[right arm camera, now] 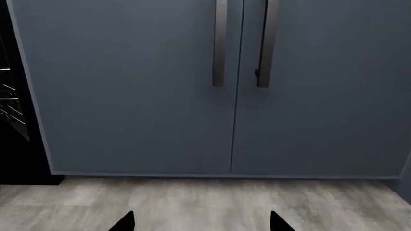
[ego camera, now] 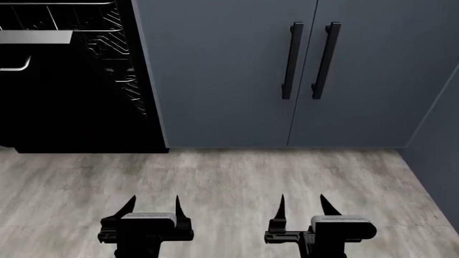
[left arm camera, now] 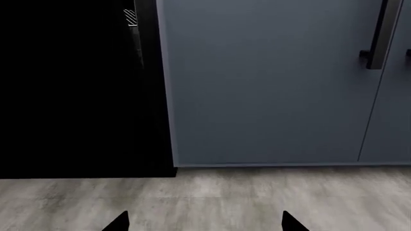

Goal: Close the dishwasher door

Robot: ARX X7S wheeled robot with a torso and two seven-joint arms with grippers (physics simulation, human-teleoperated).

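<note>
Both grippers, left (ego camera: pixel 152 206) and right (ego camera: pixel 302 205), hang empty with jaws wide; swing left toward the dishwasher (ego camera: pixel 72 97) (door hard to make out) before pushing.

- No text, label, brand, number or sign can be read in any of the three views.
</note>
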